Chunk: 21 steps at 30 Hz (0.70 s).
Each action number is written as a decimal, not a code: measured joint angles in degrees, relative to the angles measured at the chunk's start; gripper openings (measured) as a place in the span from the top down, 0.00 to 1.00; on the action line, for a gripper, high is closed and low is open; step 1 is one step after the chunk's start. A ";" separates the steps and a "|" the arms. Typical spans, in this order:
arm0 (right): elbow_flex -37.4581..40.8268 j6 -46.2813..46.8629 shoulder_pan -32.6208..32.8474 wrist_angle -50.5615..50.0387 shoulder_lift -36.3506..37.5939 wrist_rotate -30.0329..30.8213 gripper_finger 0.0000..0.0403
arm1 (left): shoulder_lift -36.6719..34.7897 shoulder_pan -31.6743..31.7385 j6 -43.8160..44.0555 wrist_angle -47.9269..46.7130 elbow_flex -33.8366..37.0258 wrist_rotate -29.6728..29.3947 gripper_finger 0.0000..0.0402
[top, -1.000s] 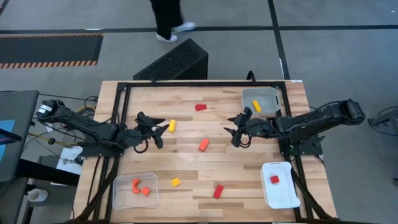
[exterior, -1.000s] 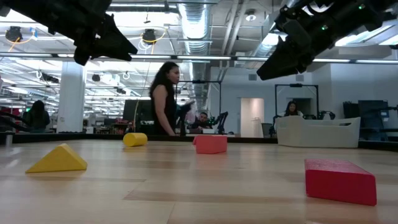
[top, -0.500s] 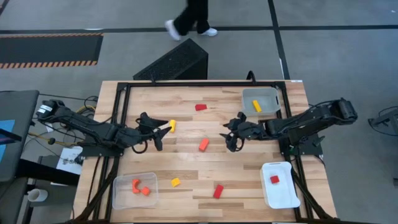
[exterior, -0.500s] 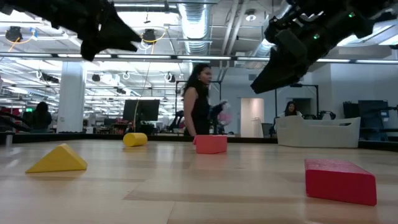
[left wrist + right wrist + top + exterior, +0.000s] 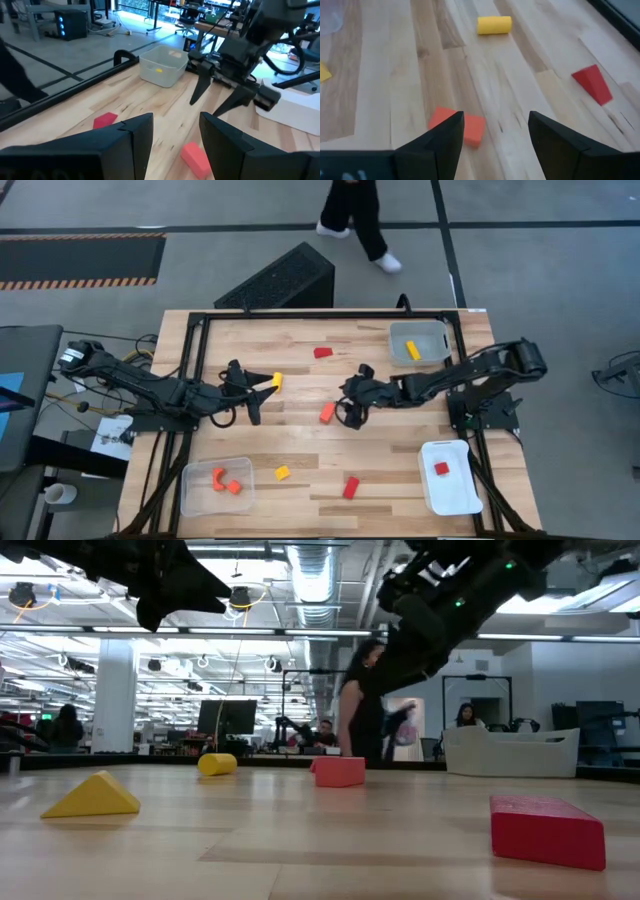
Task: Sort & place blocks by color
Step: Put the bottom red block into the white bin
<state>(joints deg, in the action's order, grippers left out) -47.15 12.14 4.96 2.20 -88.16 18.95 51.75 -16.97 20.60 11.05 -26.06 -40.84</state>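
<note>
Wedges, bars, cylinder point(image 5: 277, 381) dot pale plank table point(image 5: 300, 460)

We see a table point(image 5: 400, 470) of pale wooden planks with visible grain and a smooth, faintly glossy finish, framed by matt black metal rails point(image 5: 300, 316). Just ahead of the right gripper point(image 5: 349, 416) lies an orange block point(image 5: 327, 413), solid and matt, with a smooth plastic look; beyond it a yellow cylinder point(image 5: 494, 25) and a red wedge point(image 5: 592, 83) share that even finish. Both claws, the left gripper point(image 5: 262, 389) included, look like dark matt plastic or coated metal. Behind the right claw sit a translucent plastic tray point(image 5: 420, 340) and a white plastic tray point(image 5: 450, 485), lightly glossy. Past the table stretches smooth grey flooring point(image 5: 540, 270).
</note>
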 joint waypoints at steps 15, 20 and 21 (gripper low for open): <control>-12.22 -15.75 -17.30 -8.05 -6.03 -14.72 0.29 | 0.02 -0.02 1.59 -0.50 0.00 1.18 0.63; -14.77 -19.20 -24.39 -9.90 -6.03 -20.22 0.29 | 0.02 -0.02 1.64 -1.24 0.00 1.20 0.63; -14.83 -19.75 -25.76 -9.69 -6.25 -21.69 0.29 | 0.02 -0.02 1.64 -1.27 0.00 1.20 0.63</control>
<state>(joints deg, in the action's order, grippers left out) -61.98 -7.61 -20.80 -7.49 -94.41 -2.74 51.77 -16.99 22.24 9.78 -26.06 -39.64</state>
